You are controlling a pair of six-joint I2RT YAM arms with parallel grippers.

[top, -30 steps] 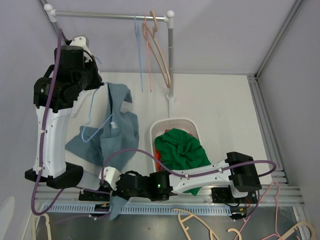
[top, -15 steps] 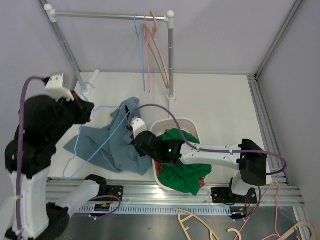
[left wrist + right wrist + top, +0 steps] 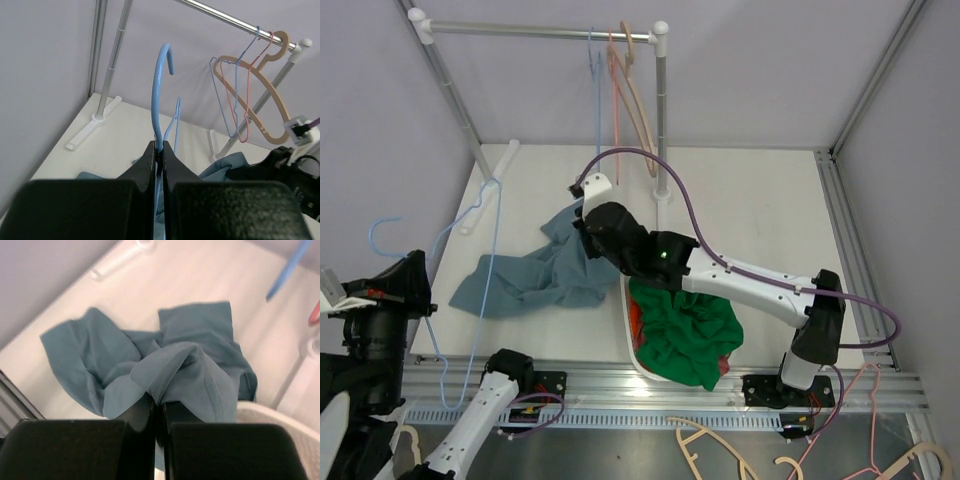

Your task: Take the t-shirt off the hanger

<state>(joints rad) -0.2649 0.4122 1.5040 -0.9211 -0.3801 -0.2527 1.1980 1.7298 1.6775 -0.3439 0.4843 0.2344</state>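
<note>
Two pincers, both pressed together: my left gripper pinches the blue hanger at lower left of the top view. My right gripper pinches the t-shirt, which lies right of the hanger.

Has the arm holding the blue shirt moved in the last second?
Yes. The right gripper, shut on the blue t-shirt, went from the near rail across the table toward the rack post.

The t-shirt is slate blue, the hanger light blue.
</note>
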